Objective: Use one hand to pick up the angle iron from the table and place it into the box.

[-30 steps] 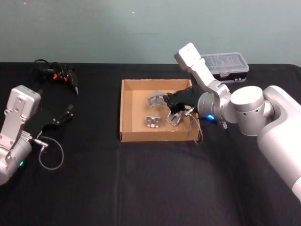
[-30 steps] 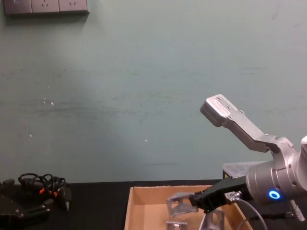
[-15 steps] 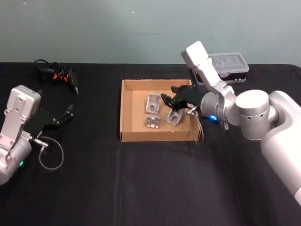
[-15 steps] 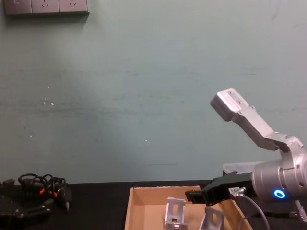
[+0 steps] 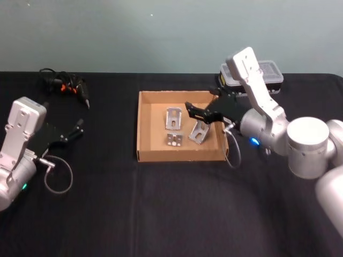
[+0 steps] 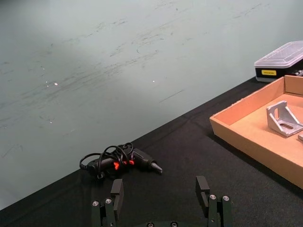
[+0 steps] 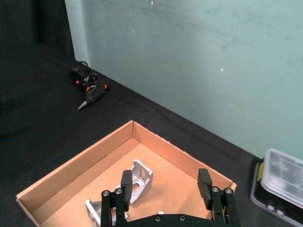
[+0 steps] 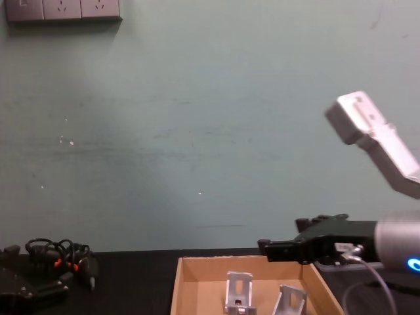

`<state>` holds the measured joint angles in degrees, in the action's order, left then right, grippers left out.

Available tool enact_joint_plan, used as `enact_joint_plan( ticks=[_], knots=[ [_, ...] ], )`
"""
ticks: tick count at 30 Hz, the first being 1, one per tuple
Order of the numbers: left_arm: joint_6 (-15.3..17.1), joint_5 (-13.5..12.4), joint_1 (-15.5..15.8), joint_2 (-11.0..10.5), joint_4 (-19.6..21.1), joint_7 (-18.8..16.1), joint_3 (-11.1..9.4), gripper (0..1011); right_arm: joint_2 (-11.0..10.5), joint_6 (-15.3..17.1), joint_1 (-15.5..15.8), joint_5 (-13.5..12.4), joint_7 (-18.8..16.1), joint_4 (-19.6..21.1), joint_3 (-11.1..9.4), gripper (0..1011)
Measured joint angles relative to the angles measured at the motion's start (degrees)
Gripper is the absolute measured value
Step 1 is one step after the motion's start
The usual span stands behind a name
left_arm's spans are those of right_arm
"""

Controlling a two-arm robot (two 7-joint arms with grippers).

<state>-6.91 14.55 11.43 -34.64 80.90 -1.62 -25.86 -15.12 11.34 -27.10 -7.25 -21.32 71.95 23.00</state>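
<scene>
The right gripper [image 5: 199, 113] hangs over the right side of the box [image 5: 143, 124]. Its fingers [image 7: 126, 181] are spread wide apart and hold nothing. In the chest view the gripper [image 8: 282, 248] sits a little above the box rim.

Three angle irons lie inside the box. One stands near the back [image 5: 173, 118], one leans just beside it on the right [image 5: 199, 131], and a small one lies flat in front [image 5: 173, 140]. No angle iron can be seen on the table [image 5: 161, 209]. So the placing looks done.

The left gripper [image 5: 75, 130] rests far off on the left side of the table, near a loop of wire [image 5: 58, 172]. Its fingers [image 6: 202, 185] are open and empty too.

What could go wrong now? The right gripper is close above the leaning iron. If the arm dips as it pulls away, a finger could bump that iron and knock it over or push it into the others. The arm's thin cable [image 5: 233, 155] hangs down by the right wall of the box. If it catches the wall, it could drag the light box across the table. The clear case [image 5: 270, 75] sits right behind the arm, so a wide swing back could hit it. The black cables [image 5: 61, 83] are far away and safe.
</scene>
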Motion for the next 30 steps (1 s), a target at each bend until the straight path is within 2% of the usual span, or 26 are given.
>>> enact_joint_plan(
  ticks=[3,5,10,16,25,30],
  knots=[
    [0.00,0.00,0.00,0.00,0.00,0.00,0.00,1000,-1.72,-1.94,3.42,0.30,1.16,4.10,-1.00,976],
    [0.00,0.00,0.00,0.00,0.00,0.00,0.00,1000,-2.34,-2.57,4.67,0.45,1.61,5.45,-1.51,1002],
    [0.00,0.00,0.00,0.00,0.00,0.00,0.00,1000,-4.08,-4.36,8.26,1.58,3.33,8.99,-2.94,1000],
    [0.00,0.00,0.00,0.00,0.00,0.00,0.00,1000,-5.81,-6.44,13.46,3.05,5.80,13.24,-5.78,1000],
    [0.00,0.00,0.00,0.00,0.00,0.00,0.00,1000,-5.71,-9.10,16.86,3.92,7.59,13.95,-8.69,1000],
    [0.00,0.00,0.00,0.00,0.00,0.00,0.00,1000,-5.57,-9.45,17.07,3.93,7.66,13.74,-8.89,1000]
  ],
)
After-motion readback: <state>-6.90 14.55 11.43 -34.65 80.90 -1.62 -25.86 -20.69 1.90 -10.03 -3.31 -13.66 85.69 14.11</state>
